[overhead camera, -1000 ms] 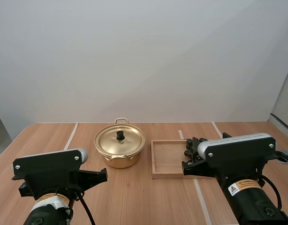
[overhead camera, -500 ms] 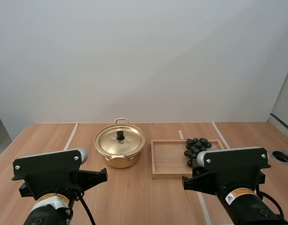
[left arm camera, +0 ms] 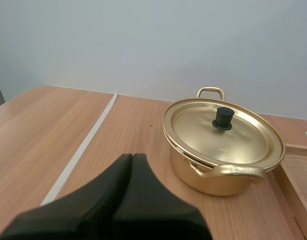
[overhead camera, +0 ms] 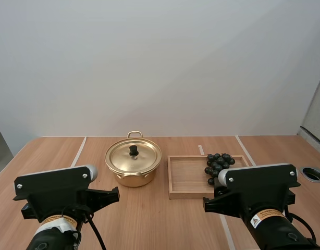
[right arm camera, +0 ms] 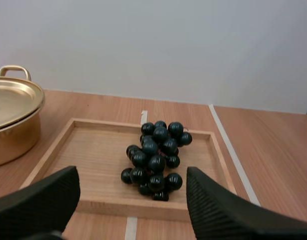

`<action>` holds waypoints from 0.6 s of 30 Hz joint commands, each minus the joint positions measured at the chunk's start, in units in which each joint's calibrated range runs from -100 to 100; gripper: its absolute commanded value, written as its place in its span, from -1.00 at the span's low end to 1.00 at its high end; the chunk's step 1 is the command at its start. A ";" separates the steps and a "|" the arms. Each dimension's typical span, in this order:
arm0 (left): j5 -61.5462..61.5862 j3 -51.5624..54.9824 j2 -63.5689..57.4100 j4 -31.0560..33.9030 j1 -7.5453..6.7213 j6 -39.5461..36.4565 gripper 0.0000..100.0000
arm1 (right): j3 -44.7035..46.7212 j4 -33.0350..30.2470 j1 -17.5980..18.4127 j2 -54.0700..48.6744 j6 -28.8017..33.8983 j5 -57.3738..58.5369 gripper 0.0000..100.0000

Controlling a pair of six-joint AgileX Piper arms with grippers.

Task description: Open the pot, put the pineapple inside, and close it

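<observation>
Brass-coloured pot (overhead camera: 133, 169) standing on the wooden bench (overhead camera: 50, 151). Its lid (overhead camera: 134, 156) sits flat on the rim and carries a black knob (overhead camera: 133, 150) at the centre. One loop handle (left arm camera: 211, 92) projects from the far side of the pot, a second handle (left arm camera: 233, 171) from the near side. A white tape line (left arm camera: 83, 150) runs along the bench to the left of the pot.

To the right of the pot, just beside it and not touching, a shallow wooden tray (overhead camera: 186, 174) lies flat. The fruit present is a bunch of grapes (overhead camera: 218, 163), dark and glossy, resting inside the tray on the side away from the pot.

The left end effector (left arm camera: 132, 157) is clenched on nothing: its two black fingers (left arm camera: 108, 185) lie pressed together as one wedge above the bench, in front of the pot and to its left, well apart from it, tips aimed toward it.

The right end effector (right arm camera: 129, 172) is released and holds nothing: its fingers (right arm camera: 43, 197) stand wide apart, ribbed inner faces turned to each other, to the right of the pot and short of the tray's near wall, with the grapes visible between them
</observation>
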 commanded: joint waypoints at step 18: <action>0.00 0.00 -0.33 -0.63 0.06 0.04 -1.00 | 0.02 0.31 -0.04 -0.51 0.27 2.34 -1.00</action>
